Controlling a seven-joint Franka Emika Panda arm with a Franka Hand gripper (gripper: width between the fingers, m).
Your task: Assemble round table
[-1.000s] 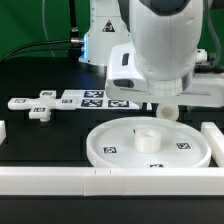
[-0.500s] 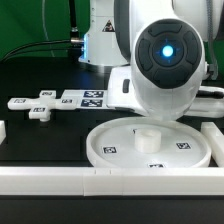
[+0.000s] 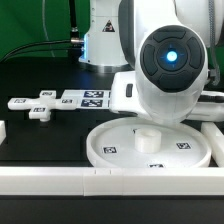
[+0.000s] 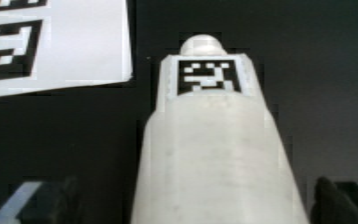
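Observation:
The round table's white disc [image 3: 110, 148] lies flat at the front of the table, with its raised hub [image 3: 147, 139] and small tags on its face. The tagged white post [image 4: 208, 150] shows only in the wrist view, lying on the black surface beside the marker board [image 4: 51, 50]. My gripper [image 4: 194, 200] is open and astride the post, one dark finger [image 4: 43, 200] on each side, with gaps to the post. In the exterior view the arm's body [image 3: 170, 65] hides the gripper and the post.
White border rails run along the front [image 3: 60, 180] and at the exterior view's right [image 3: 215, 135]. The marker board [image 3: 85, 99] lies behind the disc. A white cross-shaped tagged part lies at the exterior view's left.
The arm has turned and come down, so its round blue-lit face now points at the exterior camera. The post seen a second ago is now hidden behind it.

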